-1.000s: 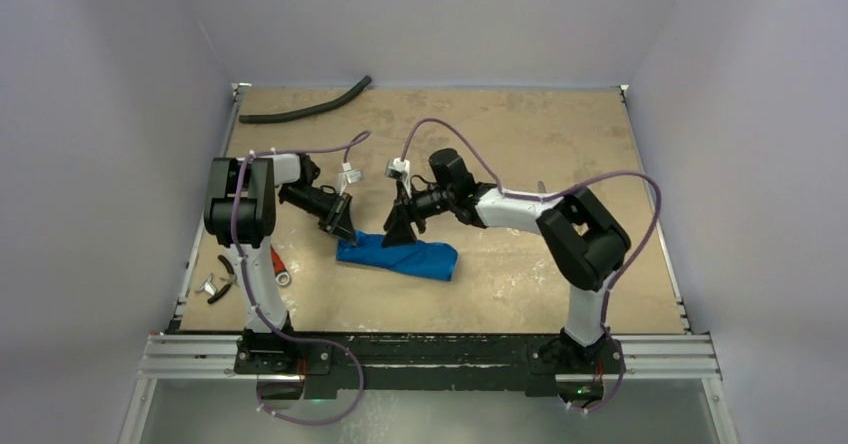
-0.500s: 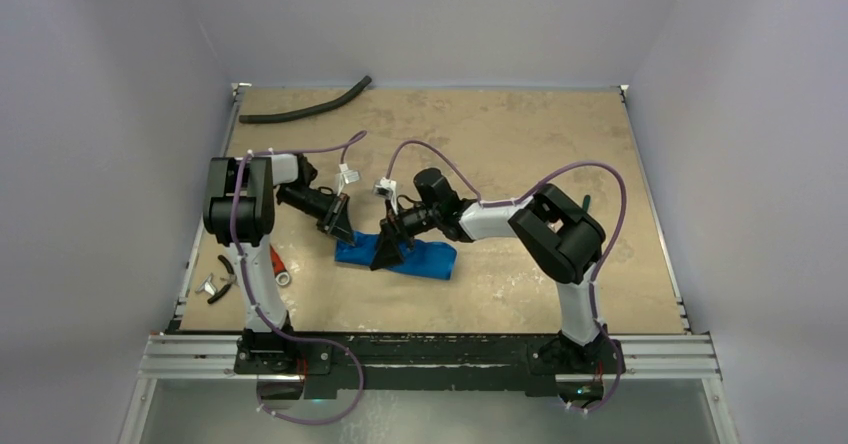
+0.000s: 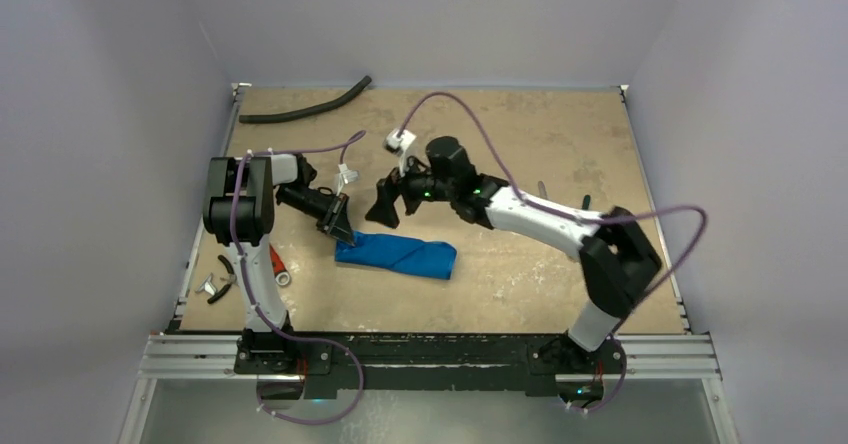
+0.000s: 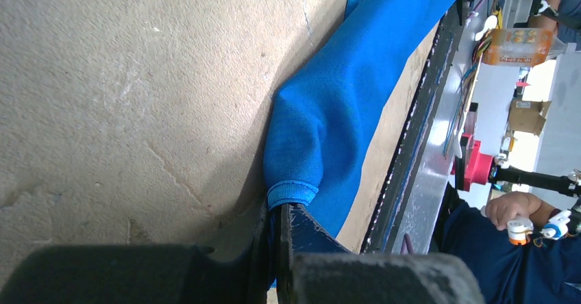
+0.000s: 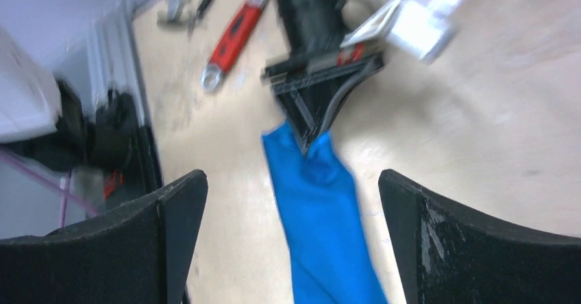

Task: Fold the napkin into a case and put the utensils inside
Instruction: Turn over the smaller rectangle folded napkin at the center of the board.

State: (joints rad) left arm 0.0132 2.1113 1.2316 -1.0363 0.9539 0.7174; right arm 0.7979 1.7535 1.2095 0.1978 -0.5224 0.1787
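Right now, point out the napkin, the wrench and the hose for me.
napkin (image 3: 400, 255), top view, middle of the folded blue cloth.
wrench (image 5: 235, 30), right wrist view, on its red handle.
hose (image 3: 300, 113), top view, about halfway along its length.

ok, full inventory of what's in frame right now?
napkin: 1, bright blue, folded into an oblong, table centre-left
hose: 1, black, far left corner
wrench: 1, silver with red handle, near left edge
pliers: 1, black handles, left of the wrench
silvery sliver: 1, right of centre, too small to identify
dark sliver: 1, just right of it, too small to identify
table: 1, tan, scuffed
left gripper: 1, black, shut on the napkin's left end
right gripper: 1, black, open, raised above the napkin, holding nothing
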